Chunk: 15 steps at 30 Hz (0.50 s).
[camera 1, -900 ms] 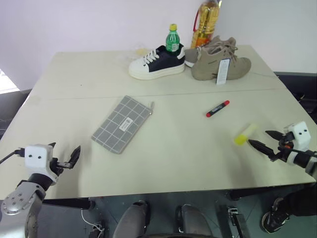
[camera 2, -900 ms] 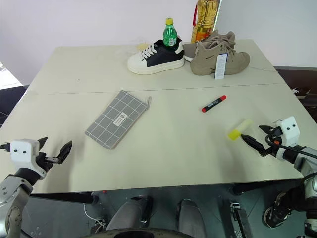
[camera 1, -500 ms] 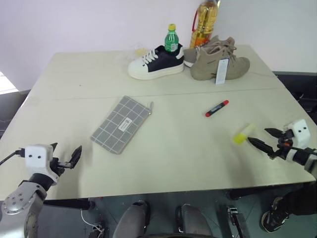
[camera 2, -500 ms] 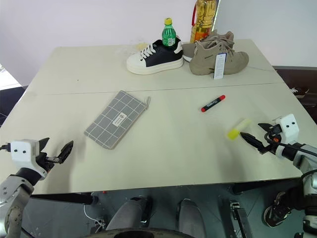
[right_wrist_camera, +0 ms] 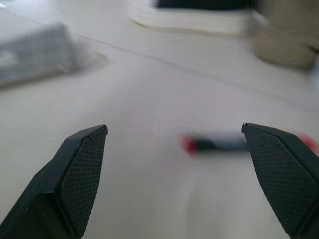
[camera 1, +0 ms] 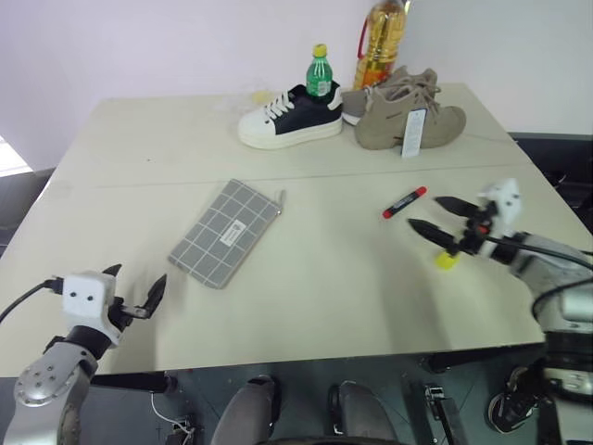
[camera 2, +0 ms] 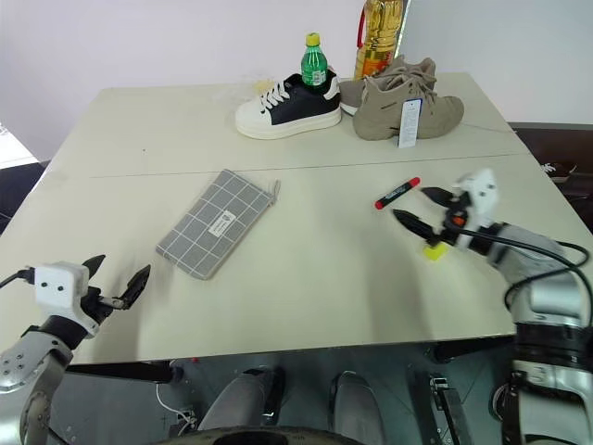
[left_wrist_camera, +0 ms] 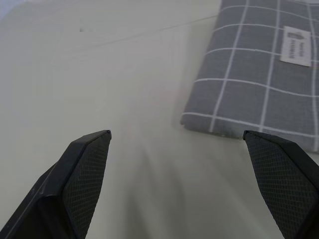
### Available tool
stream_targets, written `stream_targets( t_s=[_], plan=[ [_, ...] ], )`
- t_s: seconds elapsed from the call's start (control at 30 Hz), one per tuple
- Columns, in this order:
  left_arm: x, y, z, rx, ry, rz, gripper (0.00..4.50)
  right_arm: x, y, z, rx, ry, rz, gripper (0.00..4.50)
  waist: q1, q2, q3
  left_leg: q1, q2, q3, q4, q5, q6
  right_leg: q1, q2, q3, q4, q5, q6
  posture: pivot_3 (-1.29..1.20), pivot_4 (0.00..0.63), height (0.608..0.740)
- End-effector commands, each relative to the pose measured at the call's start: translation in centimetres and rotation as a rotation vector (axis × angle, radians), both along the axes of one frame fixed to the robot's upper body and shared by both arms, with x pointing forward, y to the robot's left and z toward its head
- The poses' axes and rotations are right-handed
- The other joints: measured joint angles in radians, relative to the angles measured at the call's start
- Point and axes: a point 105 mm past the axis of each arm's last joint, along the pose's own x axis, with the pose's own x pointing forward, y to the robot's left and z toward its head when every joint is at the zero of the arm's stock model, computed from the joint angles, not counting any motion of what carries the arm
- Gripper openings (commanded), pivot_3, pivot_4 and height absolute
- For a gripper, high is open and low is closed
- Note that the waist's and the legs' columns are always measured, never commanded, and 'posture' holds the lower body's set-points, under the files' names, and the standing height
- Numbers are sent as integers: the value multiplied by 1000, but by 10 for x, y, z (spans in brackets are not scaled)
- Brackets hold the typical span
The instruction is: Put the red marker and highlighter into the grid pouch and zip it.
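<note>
The grid pouch (camera 1: pixel 225 232) lies flat, left of the table's middle, with its zipper pull at the far right corner. The red marker (camera 1: pixel 405 202) lies on the table to the right. The highlighter (camera 1: pixel 447 260) sits nearer the front edge, partly covered by my right arm. My right gripper (camera 1: pixel 424 213) hovers open just in front of the red marker (right_wrist_camera: pixel 219 143) and holds nothing. Near the front left edge my left gripper (camera 1: pixel 139 275) is open and empty. It points at the near end of the pouch (left_wrist_camera: pixel 259 84), a short way off.
A black-and-white sneaker (camera 1: pixel 292 116), a tan sneaker (camera 1: pixel 408 116) with a hanging tag, a green bottle (camera 1: pixel 321 72) and a yellow oil bottle (camera 1: pixel 380 46) stand along the far edge. A seam (camera 1: pixel 185 182) crosses the pale table behind the pouch.
My right gripper has swung in from the table's right edge, past the highlighter, to just in front of the red marker. The left gripper has barely shifted.
</note>
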Motion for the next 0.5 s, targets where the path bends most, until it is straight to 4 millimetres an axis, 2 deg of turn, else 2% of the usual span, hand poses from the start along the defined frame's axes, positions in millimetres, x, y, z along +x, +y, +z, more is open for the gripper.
stream_targets(
  t_s=[0.03,0.07,0.17,0.3,0.5],
  plan=[
    [3,-7,7,128,-20,-71,4500,2,51,17,18,-57,116,3956,0,-1,0,0,0,0,0,0,0,0,0,0,0,0,0,0,150,738],
    [4,-9,6,160,-16,-91,4500,4,64,15,8,-63,132,3646,1,-1,0,0,0,0,0,0,0,0,0,0,0,0,0,0,150,738],
    [9,-17,7,215,-18,-148,4500,16,110,8,-2,-39,171,2083,2,-1,0,0,-1,-1,0,0,0,-2,0,0,0,0,0,0,150,738],
    [10,-24,-1,316,16,-230,4500,20,160,-6,-17,15,218,126,-4,-1,0,1,-1,-1,0,0,0,-5,0,0,1,0,0,0,150,738],
    [10,-25,-8,401,56,-302,4500,27,222,-33,-72,70,229,22,-24,-1,0,2,-1,-1,-1,0,-1,-6,0,0,4,1,0,0,150,738]
  ],
)
